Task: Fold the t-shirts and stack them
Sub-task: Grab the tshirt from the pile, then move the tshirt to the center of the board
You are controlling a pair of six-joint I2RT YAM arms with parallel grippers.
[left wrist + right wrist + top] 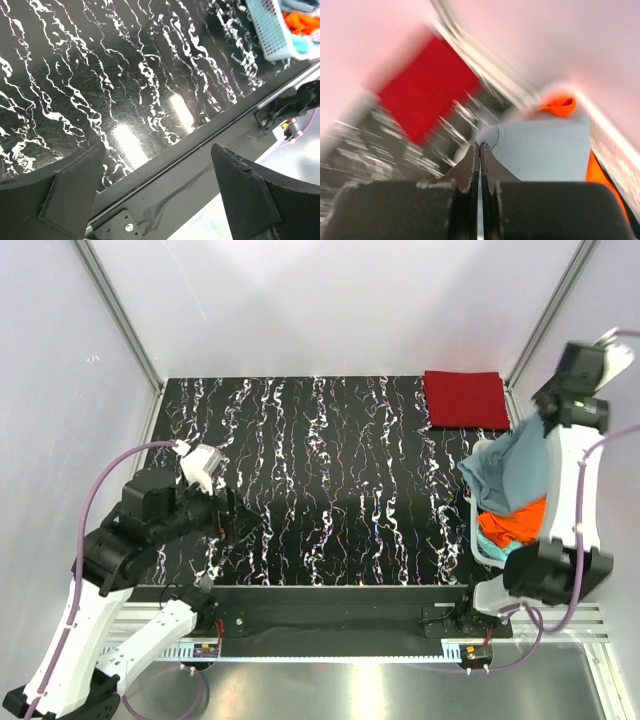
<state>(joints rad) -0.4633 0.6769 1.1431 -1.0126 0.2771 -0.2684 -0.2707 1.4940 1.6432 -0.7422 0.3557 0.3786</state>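
Note:
My right gripper (548, 408) is shut on the dusty grey-blue t-shirt (515, 470) and holds it up above the white basket (478, 543). The cloth hangs from the fingertips down into the basket. In the right wrist view the shut gripper (480, 145) pinches the shirt's edge (545, 150). The bright orange t-shirt (512, 523) lies in the basket with a bit of teal cloth (496, 539) beside it. The dark red t-shirt (466, 399) lies folded flat at the table's far right corner. My left gripper (228, 515) is open and empty over the table's near left edge (157, 150).
The basket stands at the table's right edge and also shows in the left wrist view (270, 30). The black marbled table (330, 480) is walled by white panels on three sides. A black rail (330, 605) runs along the near edge.

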